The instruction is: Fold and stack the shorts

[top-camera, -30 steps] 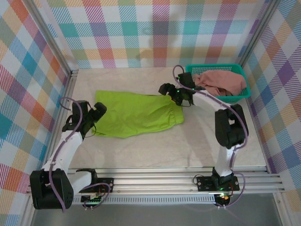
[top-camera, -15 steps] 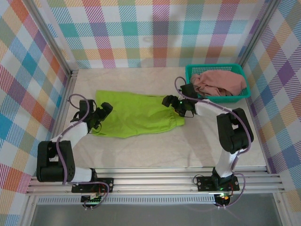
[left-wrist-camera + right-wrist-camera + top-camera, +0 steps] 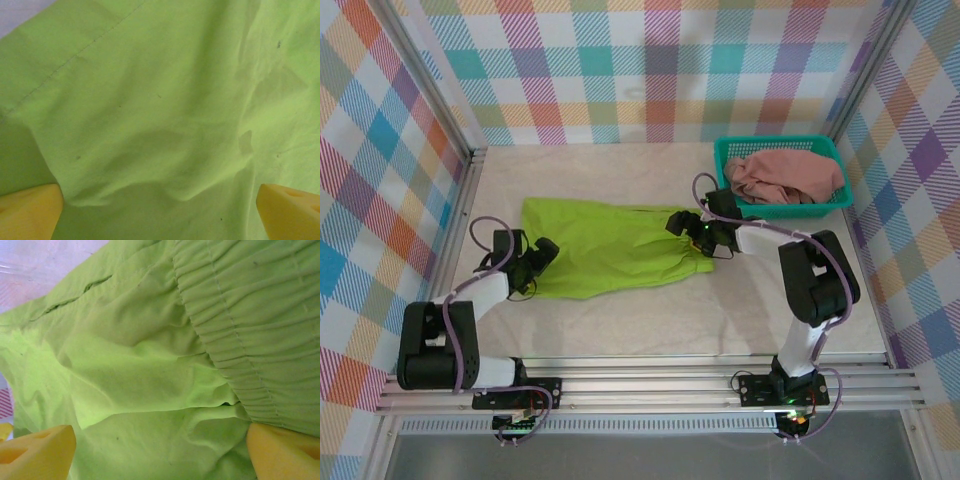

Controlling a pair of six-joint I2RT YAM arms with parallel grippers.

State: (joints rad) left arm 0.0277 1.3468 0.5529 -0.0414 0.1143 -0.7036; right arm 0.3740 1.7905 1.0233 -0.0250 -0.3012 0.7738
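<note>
Currently left pincer [image 3: 544, 250] and right pincer [image 3: 678, 222] are sitting spread on green shorts [image 3: 610, 245], 9 and 3 o'clock ends; advise pinching both layers.

The left arm [image 3: 470, 293] lies low at the lower left of the frame, its forearm stretched up and rightward from a folded elbow. The left gripper [image 3: 538, 252] points toward the middle, jaws spread wide, and its yellow fingertips [image 3: 30, 212] sit in the wrist view's bottom corners. The right arm [image 3: 815, 280] rises at the lower right, bends and reaches leftward. The right gripper [image 3: 681, 222] is low, its yellow pads [image 3: 37, 452] likewise far apart.
</note>
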